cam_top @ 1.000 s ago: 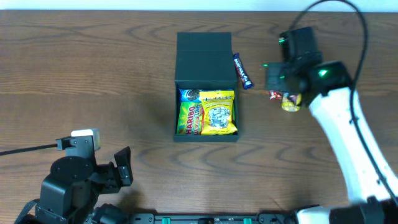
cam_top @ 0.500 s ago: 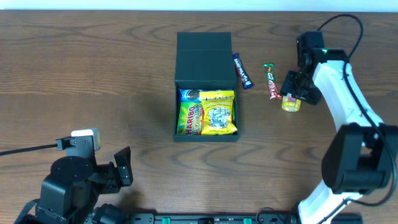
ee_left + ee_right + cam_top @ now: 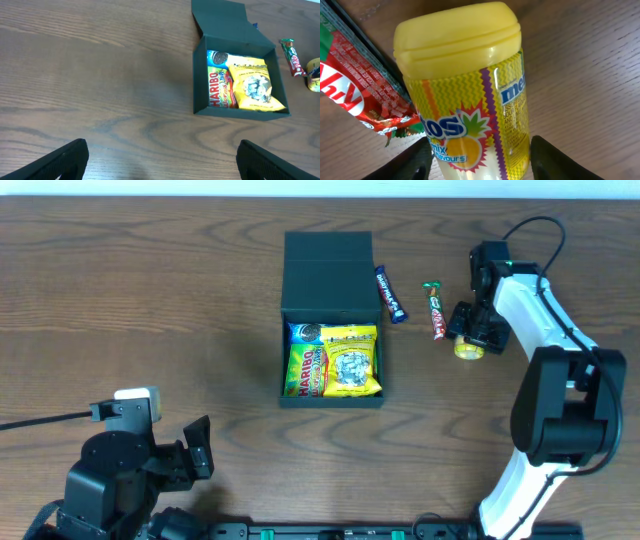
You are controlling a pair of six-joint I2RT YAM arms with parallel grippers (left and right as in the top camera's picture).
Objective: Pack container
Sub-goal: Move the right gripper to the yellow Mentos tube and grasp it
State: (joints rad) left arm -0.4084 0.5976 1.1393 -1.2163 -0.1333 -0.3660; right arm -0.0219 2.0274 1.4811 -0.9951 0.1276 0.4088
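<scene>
Box: one, a black box [image 3: 328,265] with its lid open.
Packets inside the box: three, a blue cookie packet [image 3: 305,332], a gummy bag [image 3: 303,370] and a yellow snack bag [image 3: 350,360].
Wrapped bars on the tabletop [image 3: 150,300]: two, a blue bar [image 3: 390,293] just at 3 o'clock of the box and a red-and-green bar [image 3: 436,311] further out that way.
Bottles: one, a yellow bottle [image 3: 468,347] at 4 o'clock of the red-and-green bar.
Robot arms: two, the left arm [image 3: 120,475] and the right arm [image 3: 545,310].

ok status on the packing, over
Left gripper open, empty. Right gripper open, straddling the yellow bottle. Container lid open, packets inside. Red bar close beside bottle.
</scene>
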